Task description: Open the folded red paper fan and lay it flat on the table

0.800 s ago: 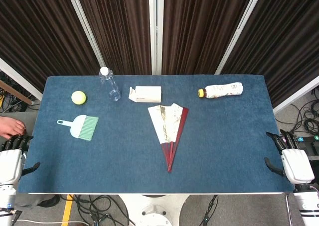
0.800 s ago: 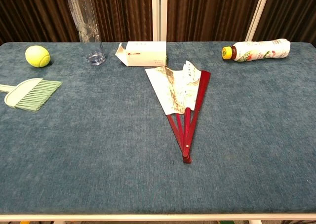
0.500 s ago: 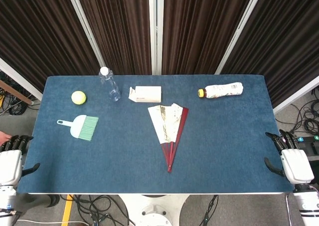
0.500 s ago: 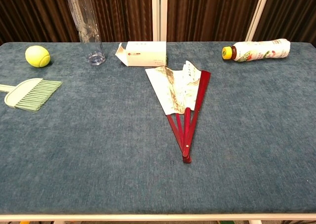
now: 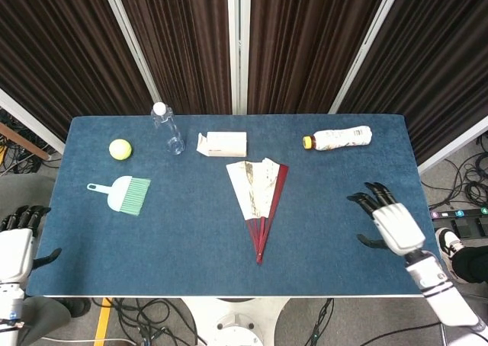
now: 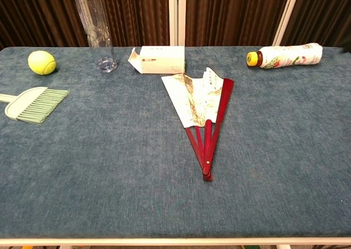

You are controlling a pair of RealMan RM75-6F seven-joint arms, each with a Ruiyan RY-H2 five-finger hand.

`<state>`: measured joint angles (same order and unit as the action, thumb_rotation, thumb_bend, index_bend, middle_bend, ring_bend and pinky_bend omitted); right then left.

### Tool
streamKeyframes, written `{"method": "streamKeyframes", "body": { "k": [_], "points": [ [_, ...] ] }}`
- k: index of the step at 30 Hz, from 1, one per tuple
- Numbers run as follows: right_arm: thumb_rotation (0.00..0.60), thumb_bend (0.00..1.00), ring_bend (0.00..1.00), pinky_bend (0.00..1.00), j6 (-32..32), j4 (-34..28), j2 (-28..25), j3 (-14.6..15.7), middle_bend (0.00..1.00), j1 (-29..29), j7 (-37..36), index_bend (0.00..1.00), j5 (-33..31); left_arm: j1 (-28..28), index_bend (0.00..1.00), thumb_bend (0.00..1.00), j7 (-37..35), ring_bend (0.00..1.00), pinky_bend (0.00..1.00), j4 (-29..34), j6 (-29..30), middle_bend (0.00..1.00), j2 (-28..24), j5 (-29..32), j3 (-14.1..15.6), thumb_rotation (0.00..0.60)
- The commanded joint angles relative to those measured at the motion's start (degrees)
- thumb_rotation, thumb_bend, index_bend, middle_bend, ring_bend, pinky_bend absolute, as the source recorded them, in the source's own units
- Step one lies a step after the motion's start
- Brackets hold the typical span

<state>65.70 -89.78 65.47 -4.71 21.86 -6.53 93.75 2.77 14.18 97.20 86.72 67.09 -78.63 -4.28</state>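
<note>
The red paper fan (image 5: 259, 197) lies on the blue table, partly spread, its pale printed leaf toward the back and its red ribs meeting at a pivot near the front; the chest view shows the fan (image 6: 201, 112) at the middle. My right hand (image 5: 389, 222) hovers over the table's right part, open, fingers apart, well to the right of the fan. My left hand (image 5: 17, 243) stays off the table's left front corner, open and holding nothing. Neither hand shows in the chest view.
At the back stand a clear bottle (image 5: 167, 128), a white carton (image 5: 223, 144) and a lying drink bottle (image 5: 337, 139). A yellow ball (image 5: 120, 148) and a green hand brush (image 5: 123, 193) lie at the left. The carton sits just behind the fan.
My right hand has moved from beyond the table's right edge inward over the table toward the fan. The person's hand at the far left is gone. The fan has not moved.
</note>
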Motion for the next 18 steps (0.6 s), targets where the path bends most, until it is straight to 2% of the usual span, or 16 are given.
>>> {"method": "streamKeyframes", "body": {
  "k": [1,6,12,16,18],
  "points": [
    [0.600,0.04,0.00,0.03,-10.9,5.5,9.3,-3.6,0.23,9.6,2.0,0.29,-2.9,-0.1,0.24,0.00,-0.2,0.13,0.22,0.0,0.0,0.21,0.0,0.0,0.1,0.600],
    [0.600,0.08,0.00,0.03,-16.9,15.6,20.6,-5.3,0.27,15.6,4.5,0.37,-7.2,0.0,0.24,0.00,-1.1,0.13,0.22,-0.5,-0.3,0.21,0.0,0.3,0.0,0.600],
    [0.600,0.11,0.00,0.03,-17.1,26.3,30.7,-5.6,0.29,19.1,7.5,0.38,-8.4,0.1,0.24,0.00,-1.9,0.13,0.22,-1.1,-0.5,0.21,0.1,0.3,-0.2,0.600],
    [0.600,0.13,0.00,0.03,-17.9,33.1,36.3,-5.4,0.29,20.6,5.4,0.39,-9.6,0.3,0.24,0.00,-2.3,0.13,0.22,-1.3,-0.9,0.21,0.3,0.6,-0.3,0.600],
    [0.600,0.13,0.01,0.03,-16.1,36.4,38.8,-5.0,0.29,21.0,4.7,0.39,-8.8,0.3,0.24,0.00,-2.4,0.13,0.22,-1.4,-0.9,0.21,0.6,0.7,-0.4,0.600]
  ]
}}
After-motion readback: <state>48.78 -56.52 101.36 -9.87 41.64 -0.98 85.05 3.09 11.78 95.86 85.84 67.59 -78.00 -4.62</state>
